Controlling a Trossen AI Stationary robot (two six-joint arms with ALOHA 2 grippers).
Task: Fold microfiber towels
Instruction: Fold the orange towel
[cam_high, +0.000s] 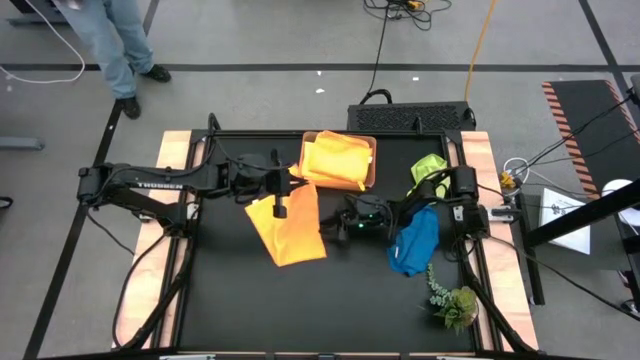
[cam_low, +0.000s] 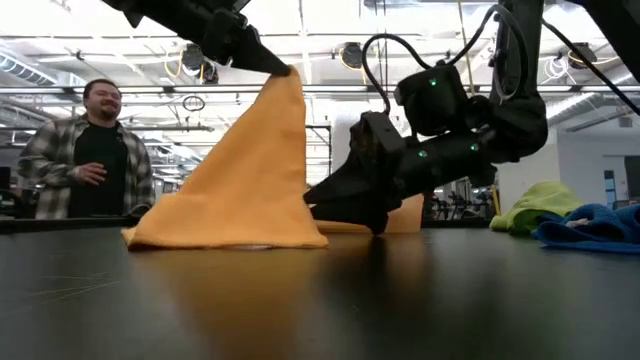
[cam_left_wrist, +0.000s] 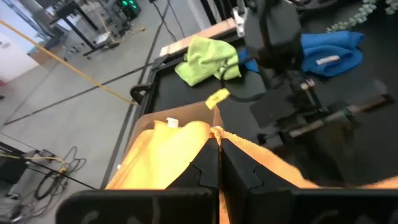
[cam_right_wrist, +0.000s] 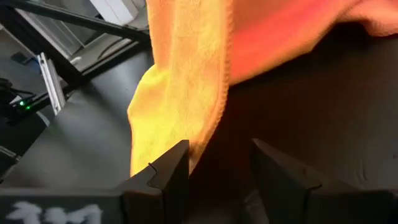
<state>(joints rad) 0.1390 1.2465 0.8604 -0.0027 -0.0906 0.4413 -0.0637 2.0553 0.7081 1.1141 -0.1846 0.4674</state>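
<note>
While the black desk (cam_high: 250, 300) stretches bare toward its near edge, the left gripper (cam_low: 283, 68) has its fingers clenched on a corner of an orange towel (cam_low: 240, 180), lifting it into a tent whose lower edge rests on the desk. The right gripper (cam_right_wrist: 217, 168) sits low beside that towel, fingers released and apart. A tan tray (cam_high: 372, 160) holds more folded towels; green (cam_high: 428, 168) and blue (cam_high: 415, 240) towels lie at the right edge near a plant sprig (cam_high: 455, 300). A person (cam_low: 90, 150) stands in the workshop beyond.
</note>
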